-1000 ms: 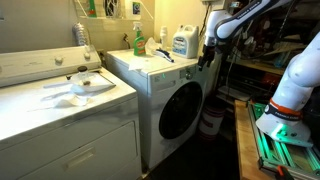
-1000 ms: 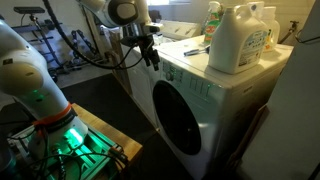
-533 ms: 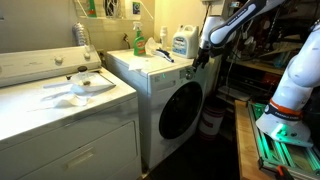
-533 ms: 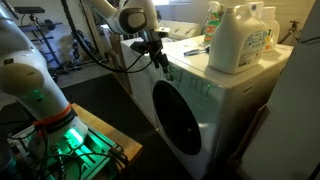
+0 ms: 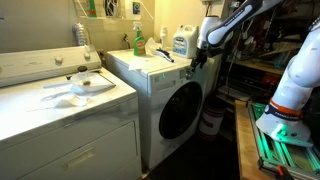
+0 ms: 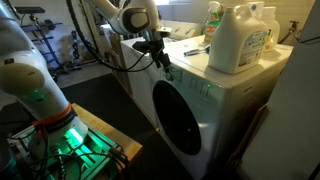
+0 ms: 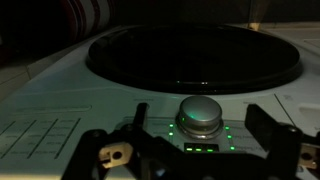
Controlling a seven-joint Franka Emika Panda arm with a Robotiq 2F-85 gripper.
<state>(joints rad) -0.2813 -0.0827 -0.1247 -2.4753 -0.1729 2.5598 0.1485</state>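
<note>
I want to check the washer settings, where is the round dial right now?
In the wrist view the dial sits midway between the fingers of the gripper, ringed by green lights, on the front of the washer beside the round door.

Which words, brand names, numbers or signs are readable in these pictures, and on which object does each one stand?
No text can be read with certainty.
The white detergent jug: it has a label, too blurred to read.
The green bottle: its label is too small to read.
The washer panel in the wrist view: printed grid marks, blurred.
The green lights under the knob: no readable number.
</note>
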